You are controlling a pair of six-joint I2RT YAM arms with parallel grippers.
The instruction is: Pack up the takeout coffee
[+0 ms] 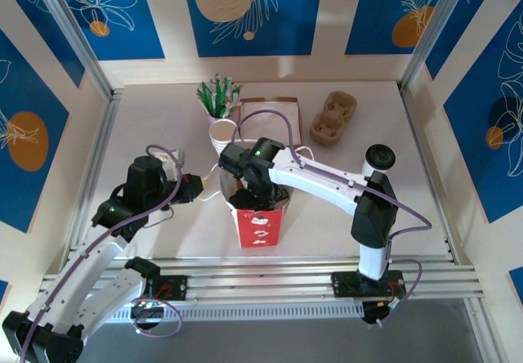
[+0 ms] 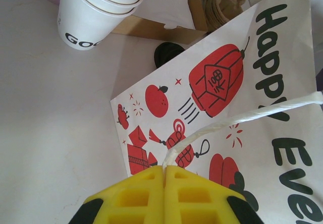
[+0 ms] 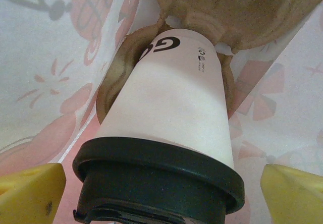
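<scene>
Surface (image 1: 327, 232): walled on three sides, with open room right of the paper bag (image 1: 260, 226).
Paper bag: upright at near centre.
Right tool (image 3: 161, 196): down in the bag, released, spread wide either side of the takeout coffee (image 3: 166, 108).
Left tool (image 2: 164, 171): clenched on the bag's white handle (image 2: 242, 120).
Takeout coffee: inside the bag, base seated in a brown carrier (image 3: 237, 12).
Around: cup stack (image 1: 222, 134) just behind the bag; second lidded cup (image 1: 378, 157) beside the right arm.

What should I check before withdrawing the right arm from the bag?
1. Right pincer open, clear of lidded cup: ok.
2. Cup seated in carrier pocket: ok.
3. Left pincer shut on bag handle: ok.
4. Bag upright: ok.
5. Lid fully pressed on: cannot tell.
6. Second lidded cup packed: not ok, on the table.
</scene>
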